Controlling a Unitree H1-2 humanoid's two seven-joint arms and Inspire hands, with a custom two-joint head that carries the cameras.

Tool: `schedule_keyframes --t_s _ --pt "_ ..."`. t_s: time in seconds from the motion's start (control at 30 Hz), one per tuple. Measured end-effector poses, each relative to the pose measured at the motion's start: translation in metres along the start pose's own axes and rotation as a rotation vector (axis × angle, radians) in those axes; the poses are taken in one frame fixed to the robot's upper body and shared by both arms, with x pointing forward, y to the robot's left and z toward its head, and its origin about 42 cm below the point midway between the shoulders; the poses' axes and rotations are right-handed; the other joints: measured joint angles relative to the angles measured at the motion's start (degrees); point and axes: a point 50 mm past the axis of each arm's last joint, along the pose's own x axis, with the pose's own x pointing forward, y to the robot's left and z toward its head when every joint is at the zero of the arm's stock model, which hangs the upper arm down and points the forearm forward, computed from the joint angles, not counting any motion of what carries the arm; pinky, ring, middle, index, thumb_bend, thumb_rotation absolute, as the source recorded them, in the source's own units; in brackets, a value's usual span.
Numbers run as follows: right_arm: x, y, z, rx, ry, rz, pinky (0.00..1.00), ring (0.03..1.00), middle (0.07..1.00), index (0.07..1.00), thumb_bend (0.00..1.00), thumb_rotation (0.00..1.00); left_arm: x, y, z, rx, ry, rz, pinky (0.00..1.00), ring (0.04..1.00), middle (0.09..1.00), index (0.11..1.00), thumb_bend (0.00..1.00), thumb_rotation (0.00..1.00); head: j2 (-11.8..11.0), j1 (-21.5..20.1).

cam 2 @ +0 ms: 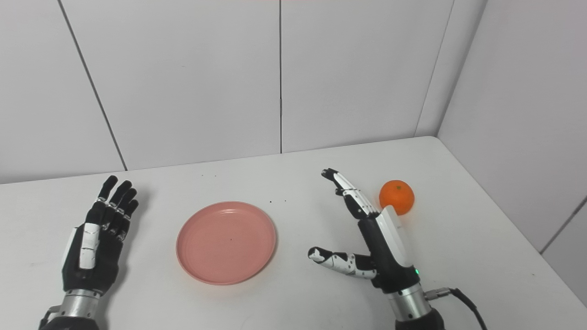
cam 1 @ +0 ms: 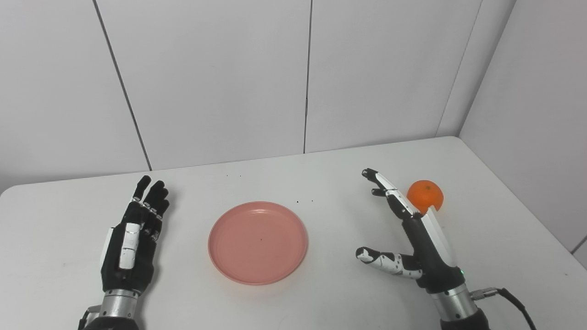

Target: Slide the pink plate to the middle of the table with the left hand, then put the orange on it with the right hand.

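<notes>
Our round pink plastic plate sits lower centre on the white table, apparently placed. Our left hand rests empty, fingers apart. Our right hand, spread and holding nothing, should curl around the small orange centre-right, gripping gently.

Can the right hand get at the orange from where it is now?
Probably yes. The right hand is open beside the orange, which sits just past its fingers on bare table, with nothing between them.
</notes>
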Motion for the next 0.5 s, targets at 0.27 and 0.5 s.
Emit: schedule_keyframes --t_s 0.27,0.5 --pt "0.012 -0.019 -0.007 -0.183 0.034 -0.017 0.82 0.893 0.912 0.910 0.76 0.89 0.004 -0.016 -0.006 -0.008 0.008 0.000 1.00 0.964 0.941 0.957 0.82 0.70 -1.66 -2.89" --pt "0.042 -0.038 -0.006 -0.390 0.048 -0.039 0.78 0.881 0.901 0.903 0.77 0.88 0.005 -0.026 -0.011 -0.013 0.028 -0.068 1.00 0.974 0.949 0.978 0.76 0.73 -2.11 -3.25"
